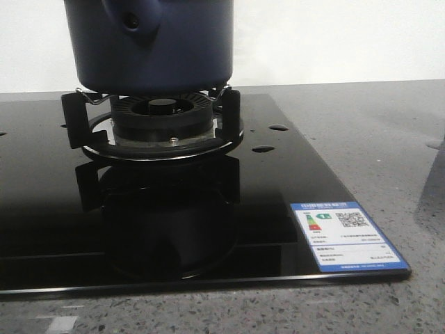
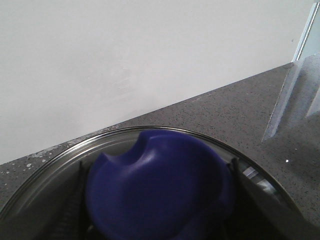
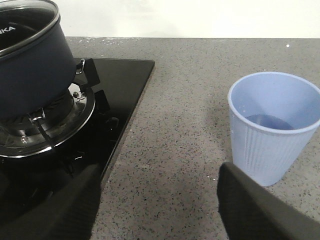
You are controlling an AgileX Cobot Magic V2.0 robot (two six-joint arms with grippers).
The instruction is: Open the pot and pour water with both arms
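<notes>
Navy-blue pot [image 1: 156, 42] sits on the burner [image 1: 161, 125] at upper left, glass lid [image 3: 25, 22] still on. Left gripper [image 2: 155, 200] fingers flank the lid's blue knob [image 2: 160, 185]; whether they are touching it is unclear. Right gripper [image 3: 160, 200] hangs spread wide and empty, near a pale blue cup [image 3: 272, 125], probably for pouring.

Dark navy-blue pot [image 1: 156, 45], matte all round, over a black burner [image 1: 163, 118] ringed in silvery metal. Glossy black hob [image 1: 208, 209], mirror-like, wearing a blue-edged white label [image 1: 348, 236] with green and red marks and a black QR square. Table [image 1: 361, 125] is grey, speckled with pale flecks. Glass lid [image 2: 150, 145] shows a steel rim and deep blue knob [image 2: 160, 185]. Pale blue ribbed cup [image 3: 272, 125]; black fingers [image 3: 250, 205]. White wall [image 2: 100, 60] behind.
</notes>
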